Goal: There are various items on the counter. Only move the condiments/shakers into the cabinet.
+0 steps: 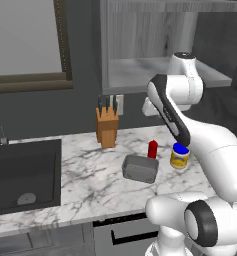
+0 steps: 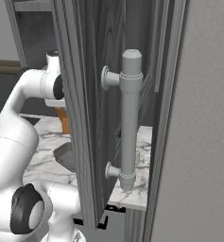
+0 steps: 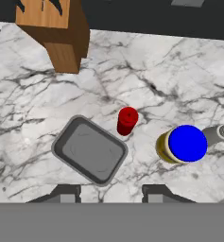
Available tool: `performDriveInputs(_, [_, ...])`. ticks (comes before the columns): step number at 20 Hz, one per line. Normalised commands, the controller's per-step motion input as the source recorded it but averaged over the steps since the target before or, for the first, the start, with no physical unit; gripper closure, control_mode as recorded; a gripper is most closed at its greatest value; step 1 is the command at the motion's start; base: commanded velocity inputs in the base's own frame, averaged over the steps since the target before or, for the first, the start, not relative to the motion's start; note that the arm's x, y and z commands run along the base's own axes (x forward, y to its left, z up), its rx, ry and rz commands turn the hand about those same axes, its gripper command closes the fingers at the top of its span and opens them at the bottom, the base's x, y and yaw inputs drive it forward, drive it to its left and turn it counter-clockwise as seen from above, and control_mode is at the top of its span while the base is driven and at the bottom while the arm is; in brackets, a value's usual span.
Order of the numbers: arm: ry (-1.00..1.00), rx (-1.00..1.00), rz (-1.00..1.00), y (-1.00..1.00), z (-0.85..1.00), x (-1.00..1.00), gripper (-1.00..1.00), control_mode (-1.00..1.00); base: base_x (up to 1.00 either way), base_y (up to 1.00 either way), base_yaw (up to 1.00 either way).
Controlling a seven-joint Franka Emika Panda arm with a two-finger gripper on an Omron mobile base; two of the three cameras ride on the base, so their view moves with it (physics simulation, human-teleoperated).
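Seen from above in the hand view, the slim red squeeze bottle [image 3: 127,120] stands between the grey pan [image 3: 90,150] and the blue-lidded yellow jar [image 3: 183,144]. A small pale shaker [image 3: 221,133] shows at the right edge beside the jar. My gripper [image 3: 111,194] hovers high over the counter [image 3: 179,71], open, with nothing between its fingers. From the left base, the bottle [image 1: 152,149] and jar [image 1: 179,156] stand on the counter [image 1: 90,185] under the bent arm. The grey wood-grain cabinet [image 1: 155,70] hangs above them with its shelf bare.
A wooden knife block [image 1: 107,127] stands against the back wall, and the pan [image 1: 140,168] lies in front of it. The dark sink [image 1: 22,175] is set in at the left under a window [image 1: 25,40]. A dark door with a grey bar handle [image 2: 130,118] stands close in the right base view.
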Motion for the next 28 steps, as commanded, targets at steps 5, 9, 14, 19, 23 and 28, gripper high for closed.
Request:
performDriveInputs(5, [0.0, 0.01, -0.04, -0.3, -0.08, -0.26, -1.0, -1.0, 0.0, 0.0, 0.0])
performDriveInputs(9, [0.0, 0.1, -0.09, -0.88, -0.24, -0.29, -1.0, -1.0, 0.0, 0.0, 0.0])
performDriveInputs(14, [0.0, 0.04, -0.09, -0.8, -0.43, -0.08, -1.0, -1.0, 0.0, 0.0, 0.0])
performDriveInputs(19, [-0.01, 0.0, -0.03, -0.11, -0.47, 0.0, -1.0, -1.0, 0.0, 0.0, 0.0])
performDriveInputs(23, [-0.06, -0.01, -0.02, 0.0, -0.47, 0.0, -1.0, -1.0, 0.0, 0.0, 0.0])
performDriveInputs(28, [0.0, 0.0, -0.03, 0.0, -0.53, 0.0, -1.0, -1.0, 0.0, 0.0, 0.0])
